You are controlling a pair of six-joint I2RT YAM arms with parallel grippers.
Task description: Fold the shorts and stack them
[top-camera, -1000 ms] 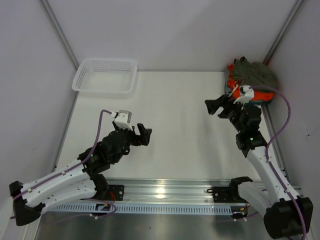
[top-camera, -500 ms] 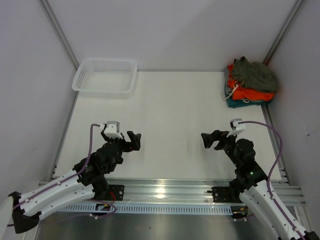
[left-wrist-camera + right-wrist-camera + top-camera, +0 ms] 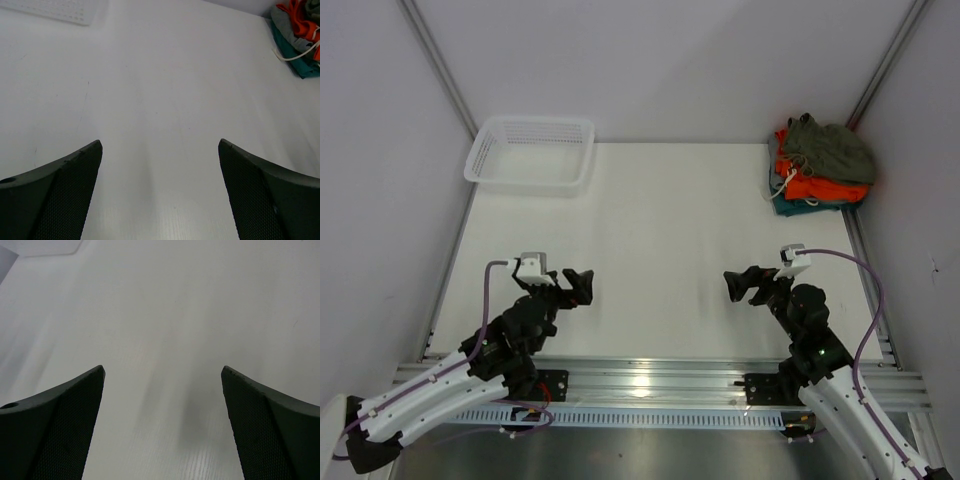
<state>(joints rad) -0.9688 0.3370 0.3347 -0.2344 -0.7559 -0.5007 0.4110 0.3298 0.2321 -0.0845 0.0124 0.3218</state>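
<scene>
Left pincer [image 3: 577, 285], right pincer [image 3: 743, 285]: 2 spread, empty; 1 olive shorts [image 3: 832, 148]; 1 basket [image 3: 528, 181].

The left arm [image 3: 450, 375] lies low along the near edge of the table [image 3: 650, 200], rising up and rightward from its base with the elbow bent. The left gripper [image 3: 578, 287] has its jaws spread wide, nothing between them. The right arm [image 3: 835, 375] leans up and leftward. The right gripper [image 3: 738, 286] is likewise spread wide and empty. The two grippers point toward each other, well apart.
</scene>
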